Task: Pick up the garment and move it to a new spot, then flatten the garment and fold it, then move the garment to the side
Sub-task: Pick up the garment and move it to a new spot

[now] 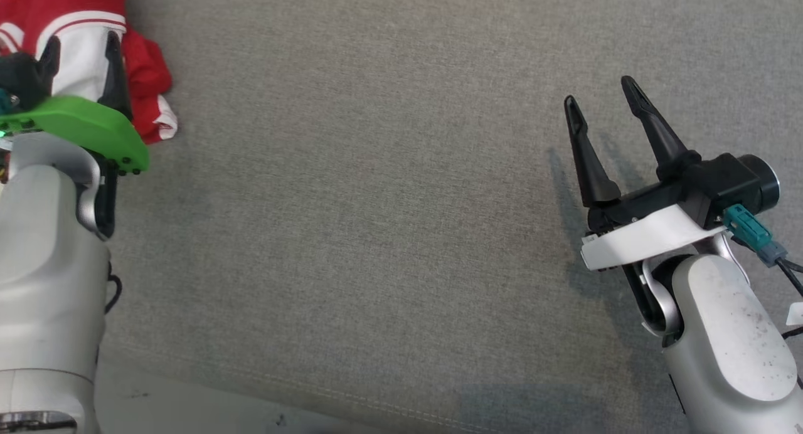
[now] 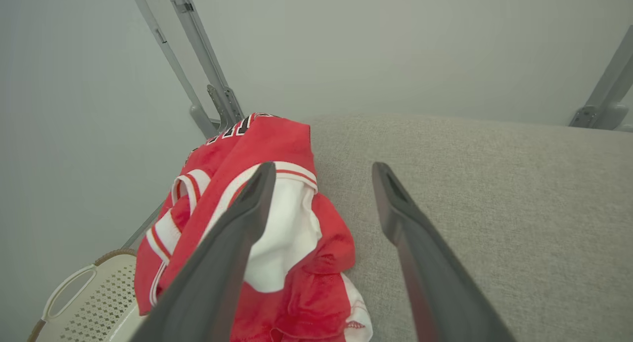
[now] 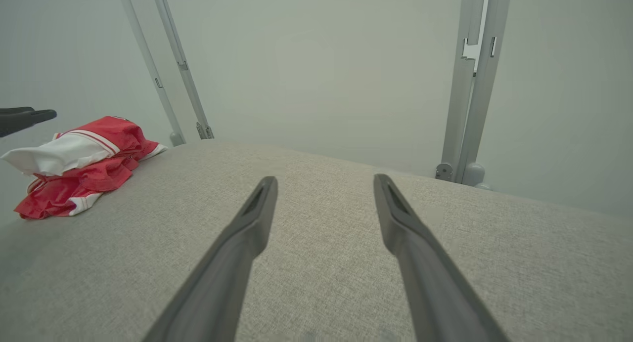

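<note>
Lying bunched at the far left corner of the surface (image 1: 376,202), the red-and-white garment (image 1: 63,4) sits just beneath the left gripper (image 1: 83,40), jaws spread and empty; the right gripper (image 1: 599,92), likewise spread, hovers well apart.

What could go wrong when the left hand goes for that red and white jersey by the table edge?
1. The jersey lies bunched at the left edge of the table, with a basket below; a nudge from the open left hand might push it off.
2. It is crumpled in layers, so a pinch may catch only one fold and drag the rest.
3. The open right hand is far across the table, unable to help quickly.
</note>
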Available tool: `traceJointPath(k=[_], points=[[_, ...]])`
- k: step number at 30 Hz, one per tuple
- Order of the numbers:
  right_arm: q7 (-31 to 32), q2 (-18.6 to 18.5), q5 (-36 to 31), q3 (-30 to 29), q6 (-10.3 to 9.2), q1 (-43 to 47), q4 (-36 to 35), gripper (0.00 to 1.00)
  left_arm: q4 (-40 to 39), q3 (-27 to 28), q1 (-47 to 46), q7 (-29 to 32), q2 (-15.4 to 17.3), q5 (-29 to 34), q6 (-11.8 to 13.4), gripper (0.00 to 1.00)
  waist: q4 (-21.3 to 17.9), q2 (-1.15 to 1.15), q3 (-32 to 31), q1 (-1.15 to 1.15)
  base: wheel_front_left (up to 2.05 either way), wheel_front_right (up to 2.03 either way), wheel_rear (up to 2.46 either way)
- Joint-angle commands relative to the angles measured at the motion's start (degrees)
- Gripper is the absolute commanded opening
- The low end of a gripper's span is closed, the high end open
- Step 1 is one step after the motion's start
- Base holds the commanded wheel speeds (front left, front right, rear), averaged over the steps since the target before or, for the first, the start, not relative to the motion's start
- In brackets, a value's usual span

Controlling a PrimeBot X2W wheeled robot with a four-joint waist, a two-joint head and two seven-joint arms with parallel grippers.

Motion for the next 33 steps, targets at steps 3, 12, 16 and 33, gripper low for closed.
traceJointPath(k=[3, 12, 16, 33], points=[[0.08, -0.42, 0.2, 0.78, 0.0, -1.82, -0.48, 1.0, 4.5, 0.62, -3.49, 0.99, 2.0, -0.81, -0.56, 1.0, -5.92, 0.0, 9.1, -0.01, 0.0, 0.0, 0.0], [-0.29, -1.33, 0.12, 1.31, 0.0, -2.73, -0.18, 1.0, 15.21, 0.04, -9.35, 0.94, 6.24, 0.31, 1.13, 0.41, -6.55, 0.0, 13.31, -0.01, 0.0, 0.0, 0.0], [-0.11, -1.38, 0.04, 1.23, -0.03, -2.17, 0.62, 1.0, 17.08, -0.54, -10.52, -0.43, 6.66, 0.85, 2.16, 0.0, -6.11, 0.0, 13.38, -0.01, 0.0, 0.0, 0.0], [-0.06, -0.52, 0.37, 0.94, -0.03, 0.27, 1.55, 1.0, -3.26, 4.97, -5.83, -4.12, 7.49, 0.73, 5.49, 0.0, -3.93, 0.0, 8.23, -0.01, 0.0, 0.0, 0.0]])
